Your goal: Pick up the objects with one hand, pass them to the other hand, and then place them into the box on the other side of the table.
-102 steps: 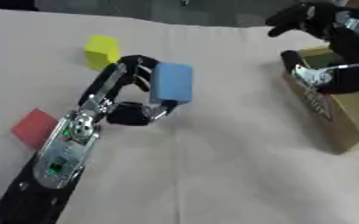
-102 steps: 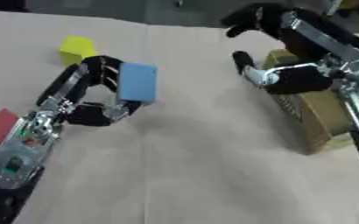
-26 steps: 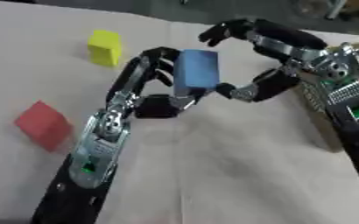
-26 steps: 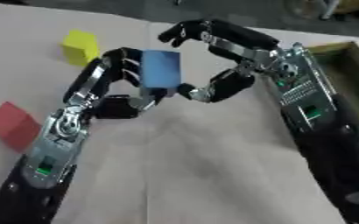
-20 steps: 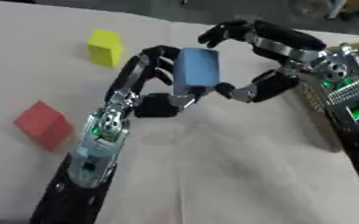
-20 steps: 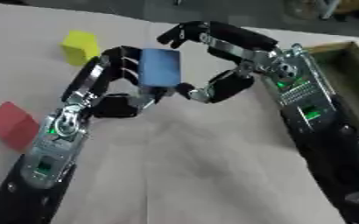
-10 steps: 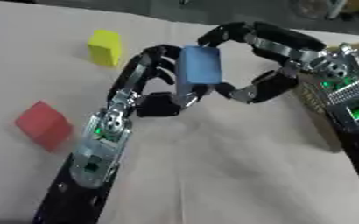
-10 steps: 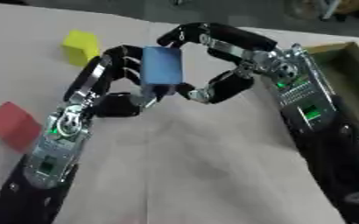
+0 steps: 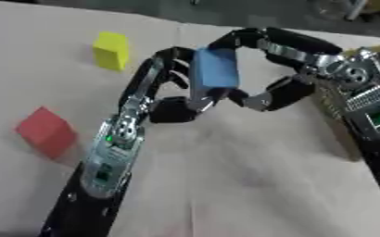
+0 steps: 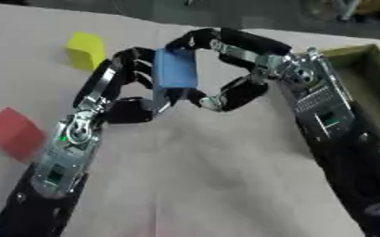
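The right hand [image 10: 250, 69] has closed in around the blue block [image 10: 175, 68], which the left hand [image 10: 132, 99] is pinching mid-handover; next, the left must let go.

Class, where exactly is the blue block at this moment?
The blue block is held up above the table's middle, upright between the left hand and the right hand, whose fingers curl around its top; the yellow block sits on the table to its left.

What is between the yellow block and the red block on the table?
Only bare table lies between the yellow block and the red block, seen best in the left eye view.
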`<state>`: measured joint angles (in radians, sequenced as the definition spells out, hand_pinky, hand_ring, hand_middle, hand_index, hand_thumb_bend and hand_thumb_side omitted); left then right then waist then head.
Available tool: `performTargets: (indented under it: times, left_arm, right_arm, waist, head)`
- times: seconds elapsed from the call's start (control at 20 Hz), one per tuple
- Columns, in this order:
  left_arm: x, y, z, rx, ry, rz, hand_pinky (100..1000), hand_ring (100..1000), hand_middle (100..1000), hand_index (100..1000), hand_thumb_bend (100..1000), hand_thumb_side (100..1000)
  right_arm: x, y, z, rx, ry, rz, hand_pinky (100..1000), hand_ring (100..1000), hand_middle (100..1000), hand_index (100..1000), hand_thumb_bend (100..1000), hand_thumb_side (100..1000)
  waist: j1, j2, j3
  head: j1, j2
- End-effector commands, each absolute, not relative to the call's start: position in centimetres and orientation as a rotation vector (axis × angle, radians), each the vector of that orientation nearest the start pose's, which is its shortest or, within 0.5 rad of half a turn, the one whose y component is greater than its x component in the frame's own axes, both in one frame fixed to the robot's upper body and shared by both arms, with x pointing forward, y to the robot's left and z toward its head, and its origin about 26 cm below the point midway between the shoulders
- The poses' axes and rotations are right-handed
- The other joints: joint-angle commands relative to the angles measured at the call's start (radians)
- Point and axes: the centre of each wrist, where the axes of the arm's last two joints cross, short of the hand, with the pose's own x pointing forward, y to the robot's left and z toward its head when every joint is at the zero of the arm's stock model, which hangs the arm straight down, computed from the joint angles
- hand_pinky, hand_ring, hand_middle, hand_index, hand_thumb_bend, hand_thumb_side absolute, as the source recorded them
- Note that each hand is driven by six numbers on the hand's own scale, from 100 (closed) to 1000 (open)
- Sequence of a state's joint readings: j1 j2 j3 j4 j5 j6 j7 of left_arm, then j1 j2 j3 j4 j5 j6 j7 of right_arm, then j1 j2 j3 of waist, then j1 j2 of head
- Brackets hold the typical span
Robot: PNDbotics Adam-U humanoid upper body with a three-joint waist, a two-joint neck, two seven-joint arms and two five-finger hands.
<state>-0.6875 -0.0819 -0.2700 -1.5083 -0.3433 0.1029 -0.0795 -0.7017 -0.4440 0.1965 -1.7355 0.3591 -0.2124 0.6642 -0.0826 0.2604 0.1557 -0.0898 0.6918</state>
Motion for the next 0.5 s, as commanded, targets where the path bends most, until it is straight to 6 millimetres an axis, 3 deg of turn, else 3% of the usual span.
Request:
performTargets:
  times: [0.05,0.5]
  left_arm:
    - [36.16,5.19,19.71,-0.111,-2.117,-0.759,558,609,440,564,100,162]
    - [35.69,5.18,19.66,-0.138,-2.122,-0.799,559,613,439,562,100,163]
  right_arm:
    - [36.32,-20.99,26.81,0.389,2.767,-2.315,1000,845,854,937,206,100]
    - [36.41,-21.41,27.06,0.377,2.908,-2.243,1000,800,805,945,100,100]
  waist:
    - [-0.004,-0.024,-0.001]
    - [-0.002,-0.021,-0.001]
  head:
    - [-0.002,-0.012]
    - [-0.009,-0.017]
